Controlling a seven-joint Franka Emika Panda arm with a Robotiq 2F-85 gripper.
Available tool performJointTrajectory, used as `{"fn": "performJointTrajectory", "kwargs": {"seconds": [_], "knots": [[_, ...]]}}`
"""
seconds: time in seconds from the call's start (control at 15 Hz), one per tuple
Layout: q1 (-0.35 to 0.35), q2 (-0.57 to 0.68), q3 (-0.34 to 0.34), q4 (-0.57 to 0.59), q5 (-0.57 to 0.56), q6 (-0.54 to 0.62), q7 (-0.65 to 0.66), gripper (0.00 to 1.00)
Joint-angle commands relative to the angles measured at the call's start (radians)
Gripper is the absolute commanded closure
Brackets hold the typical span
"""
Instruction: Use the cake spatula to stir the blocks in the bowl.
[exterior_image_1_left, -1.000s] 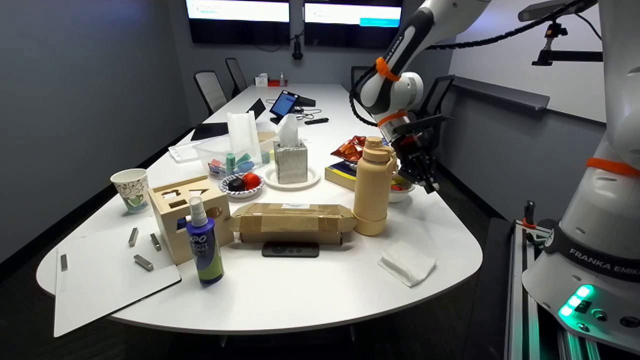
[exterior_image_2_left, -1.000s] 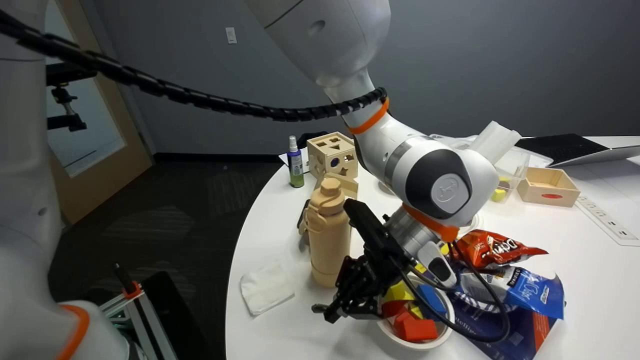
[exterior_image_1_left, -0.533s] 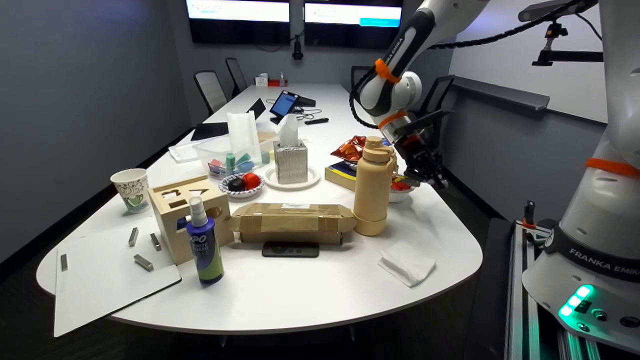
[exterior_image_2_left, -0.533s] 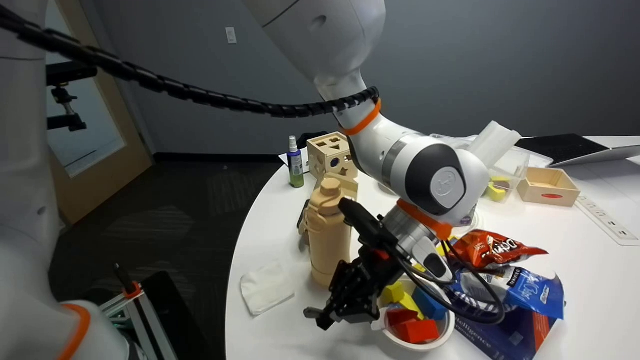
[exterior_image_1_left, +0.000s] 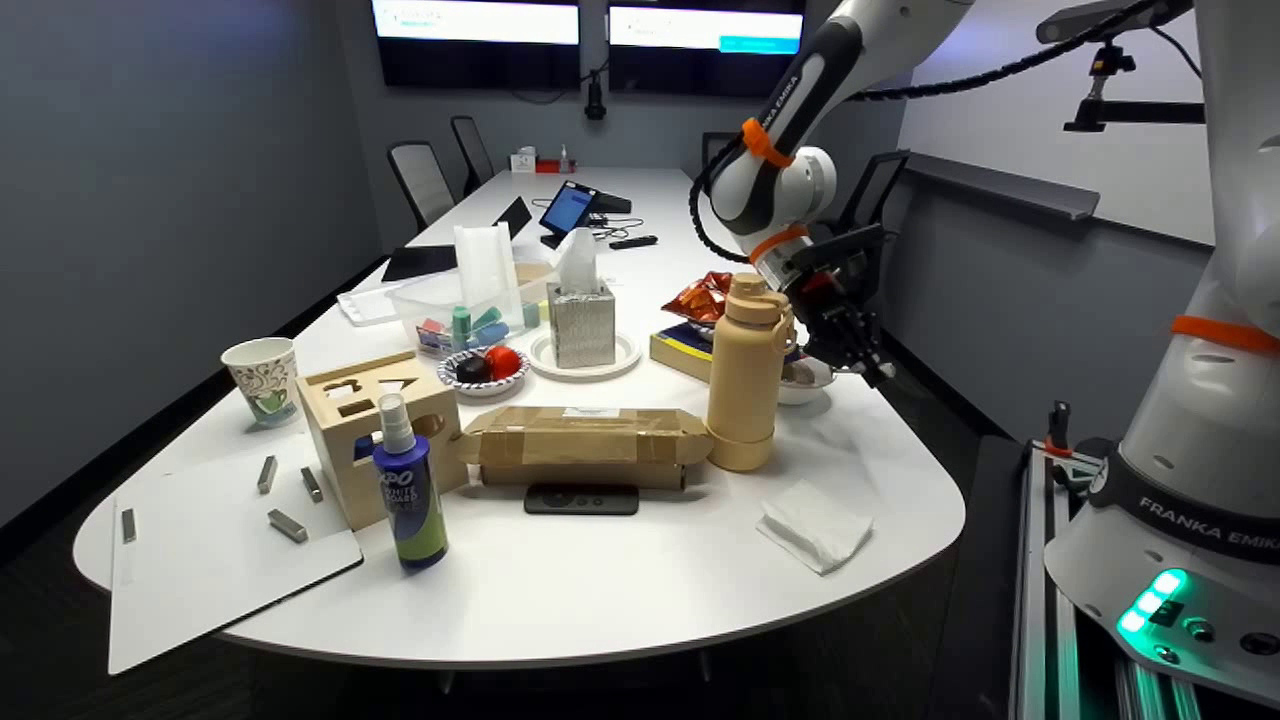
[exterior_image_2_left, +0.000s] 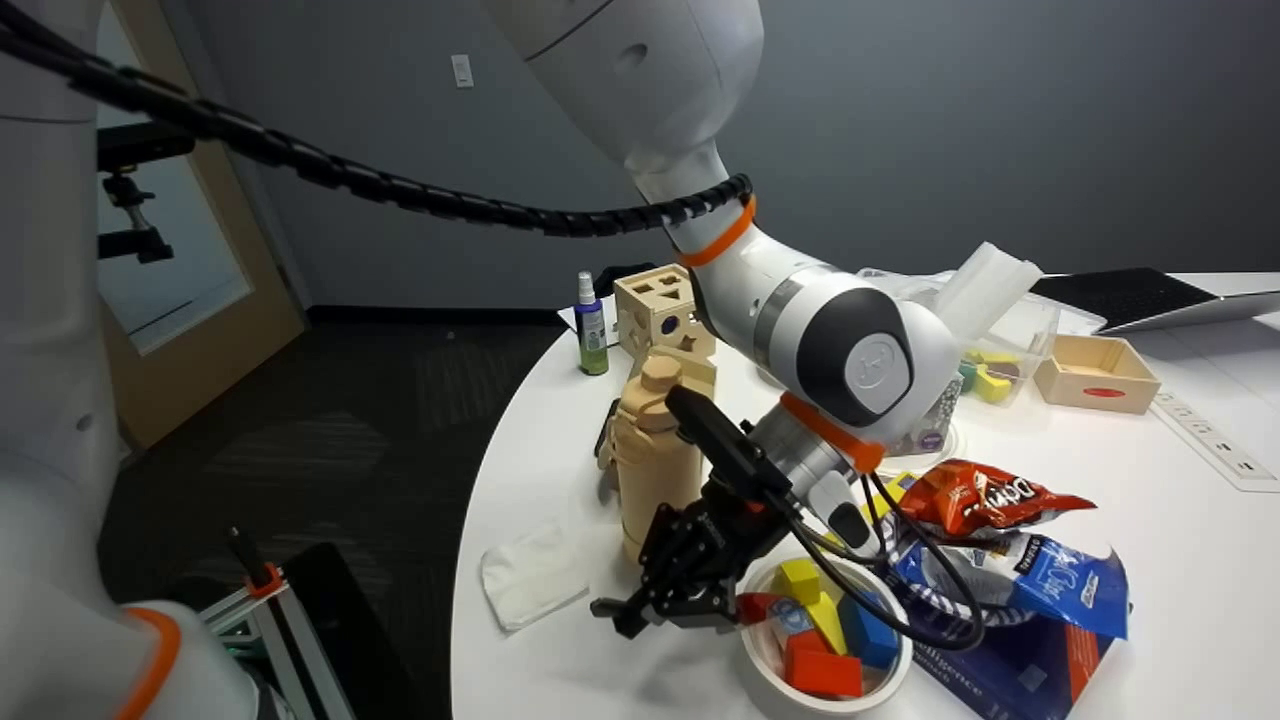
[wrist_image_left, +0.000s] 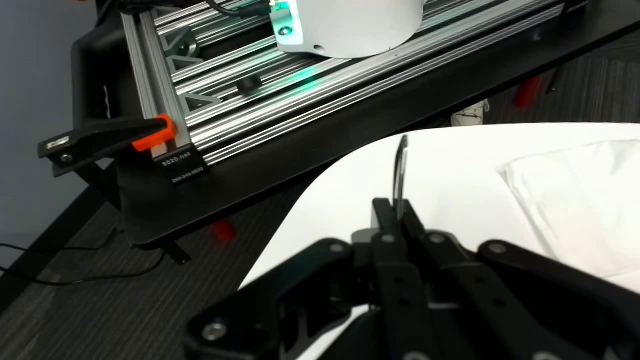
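My gripper (wrist_image_left: 395, 212) is shut on the cake spatula; its thin metal handle (wrist_image_left: 400, 172) sticks out past the fingertips in the wrist view. In an exterior view the gripper (exterior_image_2_left: 635, 612) is tilted beside the white round bowl (exterior_image_2_left: 828, 704). The bowl holds red blocks (exterior_image_2_left: 825, 674), yellow blocks (exterior_image_2_left: 799, 579) and a blue block (exterior_image_2_left: 870, 632). The shiny blade reaches over the bowl's near-gripper side; reflections make its edges hard to tell. In an exterior view the gripper (exterior_image_1_left: 876, 370) is right of the bowl (exterior_image_1_left: 800, 395), which is partly behind the bottle.
A tall tan bottle (exterior_image_2_left: 655, 470) stands close beside the gripper and bowl. A red snack bag (exterior_image_2_left: 985, 500), a blue bag (exterior_image_2_left: 1080, 585) and a book (exterior_image_2_left: 1025, 665) lie by the bowl. A white napkin (exterior_image_2_left: 535, 578) and a cardboard box (exterior_image_1_left: 585, 440) are on the table.
The gripper has moved slightly left in an exterior view, with the spatula in it. More of the blocks shows there; red and yellow blocks have shifted. The bowl has moved slightly.
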Motion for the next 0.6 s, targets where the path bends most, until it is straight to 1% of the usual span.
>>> {"fn": "performJointTrajectory", "kwargs": {"seconds": [0.0,0.33,0.53], "knots": [[-0.011,0.002,0.003,0.005,0.055,0.036,-0.016,0.99],[-0.008,-0.007,-0.016,0.003,0.052,0.076,0.026,0.99],[-0.008,-0.013,-0.028,0.005,0.044,0.058,0.049,0.99]]}}
